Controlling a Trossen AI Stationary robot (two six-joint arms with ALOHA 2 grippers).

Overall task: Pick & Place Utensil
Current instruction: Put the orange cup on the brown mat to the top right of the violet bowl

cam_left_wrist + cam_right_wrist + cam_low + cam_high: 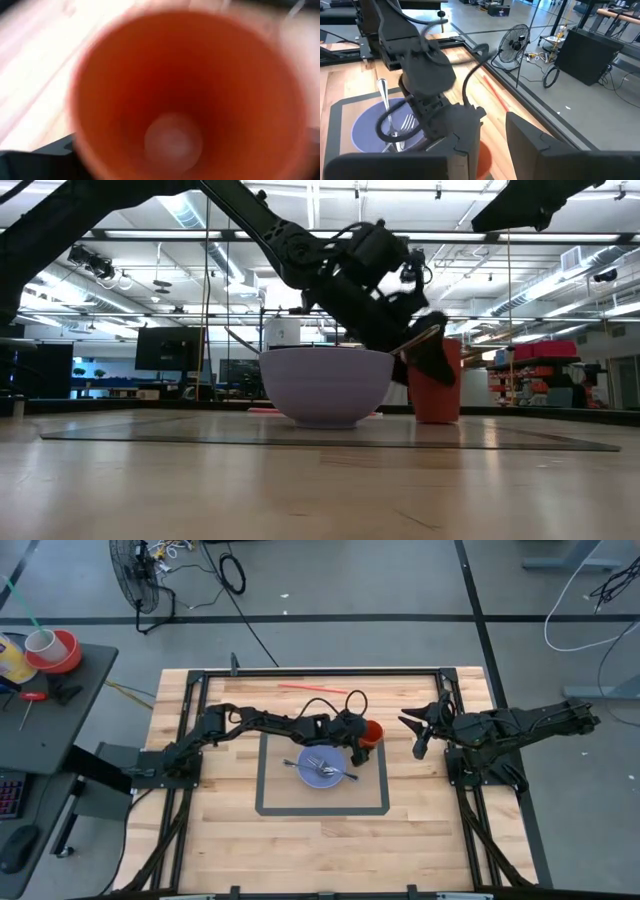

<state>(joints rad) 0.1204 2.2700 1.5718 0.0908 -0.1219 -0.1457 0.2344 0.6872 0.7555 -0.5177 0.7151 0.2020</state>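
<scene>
A lavender bowl (322, 772) (325, 385) stands on the grey-framed mat and holds a metal fork (408, 123) and a spoon (384, 92). To its right, an orange-red cup (373, 730) (437, 388) stands upright on the mat's far right corner. My left gripper (358, 736) (415, 345) is low at the cup's left side, its open fingers around the cup. The left wrist view looks down into the cup (190, 85), where a blurred pale round patch (172, 142) shows at the bottom. My right gripper (418, 732) (481, 150) waits open, to the right of the cup and apart from it.
A thin red stick (312, 688) lies on the table near its far edge. The mat's grey border (268, 802) frames the bowl. Bare wood lies toward the near edge. Beyond the table are a floor fan (135, 580) and a side desk (40, 690) with small items.
</scene>
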